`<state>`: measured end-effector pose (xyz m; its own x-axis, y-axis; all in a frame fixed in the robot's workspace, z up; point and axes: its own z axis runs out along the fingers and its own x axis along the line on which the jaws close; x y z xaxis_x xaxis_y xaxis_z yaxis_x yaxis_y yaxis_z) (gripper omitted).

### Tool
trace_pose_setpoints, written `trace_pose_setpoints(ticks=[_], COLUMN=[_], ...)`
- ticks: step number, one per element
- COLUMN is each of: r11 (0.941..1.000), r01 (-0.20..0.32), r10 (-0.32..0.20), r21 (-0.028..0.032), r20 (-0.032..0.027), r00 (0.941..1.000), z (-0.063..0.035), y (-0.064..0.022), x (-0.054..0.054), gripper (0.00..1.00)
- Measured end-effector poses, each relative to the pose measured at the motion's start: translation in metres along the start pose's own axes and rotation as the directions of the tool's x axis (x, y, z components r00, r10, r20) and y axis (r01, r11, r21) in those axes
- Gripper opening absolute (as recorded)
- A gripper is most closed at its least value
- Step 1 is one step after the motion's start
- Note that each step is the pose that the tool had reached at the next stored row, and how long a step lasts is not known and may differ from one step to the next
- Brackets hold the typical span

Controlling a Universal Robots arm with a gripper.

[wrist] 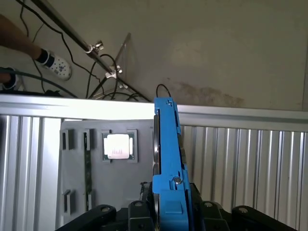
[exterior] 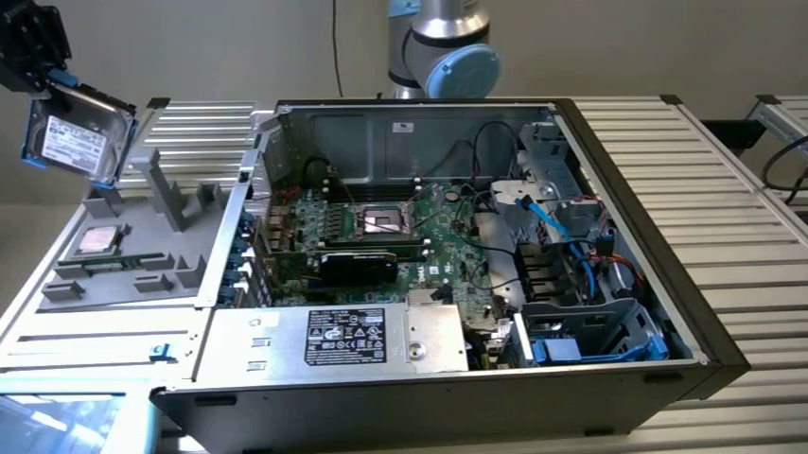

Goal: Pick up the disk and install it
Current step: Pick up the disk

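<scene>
Now the black gripper (exterior: pixel 53 79) clamps the silver, blue-framed disk (exterior: pixel 76 138) above a corner of the grey tray (exterior: pixel 127 284): lifted, not yet installed.

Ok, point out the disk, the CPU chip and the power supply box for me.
disk (exterior: pixel 74 142): exterior view, on its white printed label.
CPU chip (exterior: pixel 98 240): exterior view, on its silver top face.
power supply box (exterior: pixel 347 337): exterior view, on its printed label.
</scene>
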<state>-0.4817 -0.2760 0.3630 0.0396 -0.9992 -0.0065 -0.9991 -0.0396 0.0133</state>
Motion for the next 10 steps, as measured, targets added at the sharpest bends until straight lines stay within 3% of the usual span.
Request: trace_pose_setpoints(ticks=[10], r11=[1.0], r01=[0.0], r10=[0.0], r21=[-0.0002], r20=[-0.003], r00=[1.0], z=[-0.0242], y=[-0.0097], x=[0.0], gripper=[0.39])
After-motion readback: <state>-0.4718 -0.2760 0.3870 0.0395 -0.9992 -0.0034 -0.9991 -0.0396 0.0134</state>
